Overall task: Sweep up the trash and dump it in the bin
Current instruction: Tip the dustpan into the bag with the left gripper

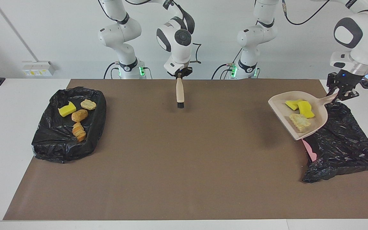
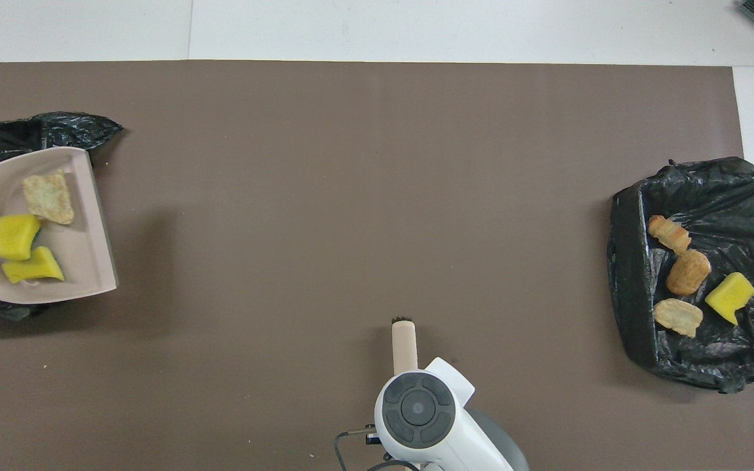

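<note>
Beige plastic in a firm pinch: the left gripper is clamped on the handle of the dustpan, carried in the air over the edge of the black-lined bin at the left arm's end of the table. Riding in the pan are two yellow sponge chunks and a tan bread piece, all light and loose on a smooth, shallow tray. The risk, as I read it, is the open lip: it faces the bare mat, so a tilt the wrong way drops the scraps short of the bin. The slack, crinkly liner could also snag the rim or fold over the opening. Mid-table, the right gripper is closed on a pale wooden brush, dark bristles hanging down, waiting. More trash lies in the black-lined tray at the right arm's end.
</note>
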### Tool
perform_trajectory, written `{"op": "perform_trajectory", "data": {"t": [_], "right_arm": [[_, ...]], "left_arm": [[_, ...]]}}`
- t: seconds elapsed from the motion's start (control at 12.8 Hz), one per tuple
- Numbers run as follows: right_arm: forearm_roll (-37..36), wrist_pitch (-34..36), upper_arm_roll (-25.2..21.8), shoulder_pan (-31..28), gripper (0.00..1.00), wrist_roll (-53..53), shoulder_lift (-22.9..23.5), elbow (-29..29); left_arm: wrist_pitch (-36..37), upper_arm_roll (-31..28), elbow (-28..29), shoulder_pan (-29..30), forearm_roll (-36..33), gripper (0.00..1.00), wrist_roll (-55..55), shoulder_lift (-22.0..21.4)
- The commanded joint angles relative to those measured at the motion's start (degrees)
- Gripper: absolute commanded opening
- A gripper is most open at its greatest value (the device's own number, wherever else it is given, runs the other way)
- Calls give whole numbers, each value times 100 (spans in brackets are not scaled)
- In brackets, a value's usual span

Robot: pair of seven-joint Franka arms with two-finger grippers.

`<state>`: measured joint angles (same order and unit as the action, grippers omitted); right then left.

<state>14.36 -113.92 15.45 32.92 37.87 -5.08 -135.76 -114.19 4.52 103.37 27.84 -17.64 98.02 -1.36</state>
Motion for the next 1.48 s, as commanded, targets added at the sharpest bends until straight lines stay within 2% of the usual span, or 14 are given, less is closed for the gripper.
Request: {"op": "perform_trajectory", "data": {"t": [0.0,0.16,0.39,0.47,0.55,0.62,0.7,0.78,0.86,0.93,1.01,1.17,1.32,1.4], "right_arm": [[128,-367,-7,135,0,71,42,-223],[128,-455,-7,136,0,80,69,-223],[146,-526,-7,136,0,81,209,-214],[163,-534,-7,110,7,46,227,-214],[181,-535,-15,66,19,28,253,-205],[181,-639,-15,57,35,19,280,-205],[172,-692,-15,40,74,-42,323,-153],[146,-693,-15,48,100,-121,359,-31],[155,-693,-15,66,100,-270,437,153],[94,-667,-33,31,100,-349,464,347],[76,-666,-59,-22,100,-359,421,470],[-3,-640,-68,-485,100,-376,368,778],[-275,-596,-68,-916,100,-604,254,1077],[-285,-561,-68,-1180,100,-701,227,1200]], "left_arm": [[-419,102,-203,-59,-1262,0,-98,285],[-534,102,-186,-68,-1663,0,-335,285],[-430,119,-115,-471,-3163,0,-817,233],[-394,111,-115,-507,-3315,0,-837,224],[-342,111,-141,-525,-3595,0,-837,224],[-350,128,-141,-525,-3902,0,-819,198],[-350,128,-159,-525,-3940,0,-750,189],[-333,137,-168,-525,-3914,0,-732,189],[-280,154,-203,-525,-3871,0,-749,171],[-167,163,-299,-525,-3470,0,-749,171],[-61,155,-352,-525,-2761,0,-792,128],[229,216,-344,-673,-1878,0,-810,118],[518,225,-247,-822,-695,0,-924,57],[781,225,-186,-1006,-297,0,-1334,48]]}}
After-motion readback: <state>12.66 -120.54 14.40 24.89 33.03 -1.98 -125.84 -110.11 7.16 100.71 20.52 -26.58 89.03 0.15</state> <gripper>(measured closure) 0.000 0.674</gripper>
